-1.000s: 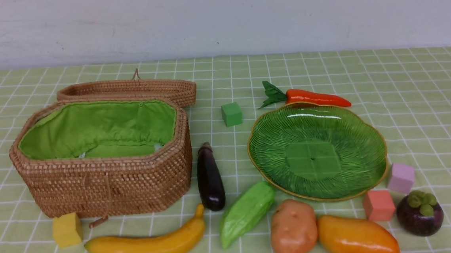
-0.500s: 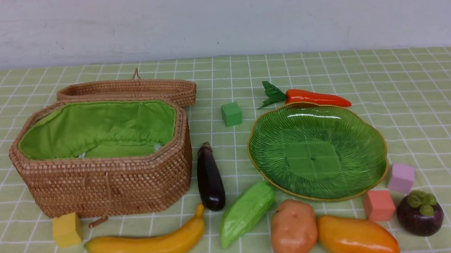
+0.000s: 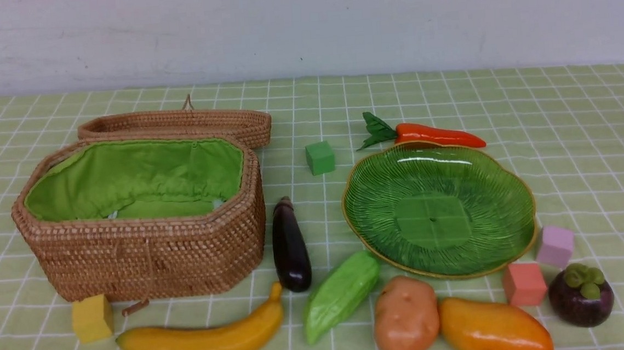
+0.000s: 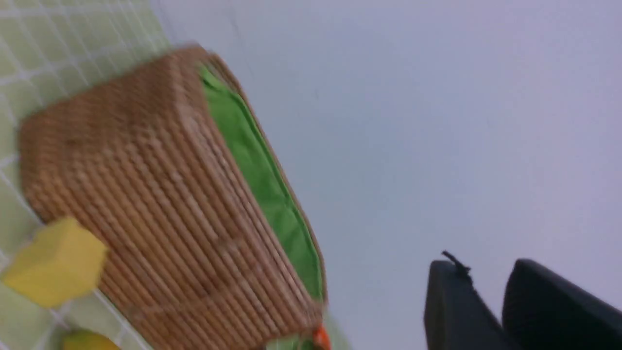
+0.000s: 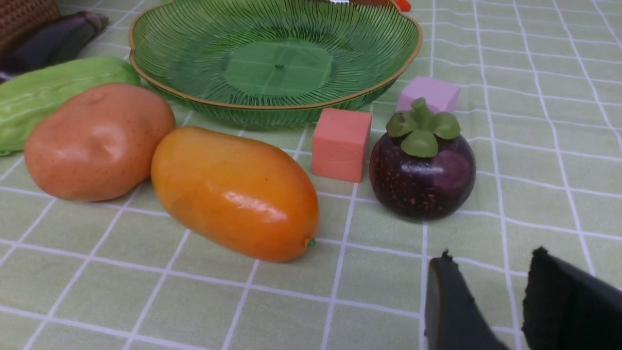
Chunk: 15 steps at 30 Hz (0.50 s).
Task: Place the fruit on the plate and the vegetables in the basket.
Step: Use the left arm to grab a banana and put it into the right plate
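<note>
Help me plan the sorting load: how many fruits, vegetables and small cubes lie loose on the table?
Fruit: 3 (banana, mango, mangosteen)
Vegetables: 4 (eggplant, gourd, carrot, potato)
Cubes: 4 (green cube, yellow cube, coral cube, lilac cube)
Total: 11

No writing, label, brand name, number or sign can be read in any of the three views. The left wrist view is also blurred.
</note>
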### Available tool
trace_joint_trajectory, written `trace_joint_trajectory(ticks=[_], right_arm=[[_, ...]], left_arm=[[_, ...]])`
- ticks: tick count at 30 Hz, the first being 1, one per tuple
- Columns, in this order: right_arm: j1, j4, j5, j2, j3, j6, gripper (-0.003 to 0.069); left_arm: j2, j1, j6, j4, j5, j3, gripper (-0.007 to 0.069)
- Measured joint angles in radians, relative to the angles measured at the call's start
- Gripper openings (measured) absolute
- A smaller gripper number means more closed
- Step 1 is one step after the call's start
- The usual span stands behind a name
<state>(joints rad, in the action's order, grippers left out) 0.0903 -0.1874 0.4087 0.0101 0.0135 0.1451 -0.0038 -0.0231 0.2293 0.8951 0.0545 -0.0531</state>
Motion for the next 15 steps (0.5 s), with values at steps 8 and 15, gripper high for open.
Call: trace_joint_trajectory(ticks=[8, 15], right_arm=[[0.000, 0.000, 0.000, 0.000, 0.000, 0.000, 0.0240], [0.000, 0.000, 0.000, 0.000, 0.000, 0.000, 0.0240]], left_arm=[[0.391, 0.000, -0.269, -0.270, 0.696, -0.438, -0.0013], [0.662, -0.114, -0.383, -0.424, 0.886, -0.632, -0.0013]])
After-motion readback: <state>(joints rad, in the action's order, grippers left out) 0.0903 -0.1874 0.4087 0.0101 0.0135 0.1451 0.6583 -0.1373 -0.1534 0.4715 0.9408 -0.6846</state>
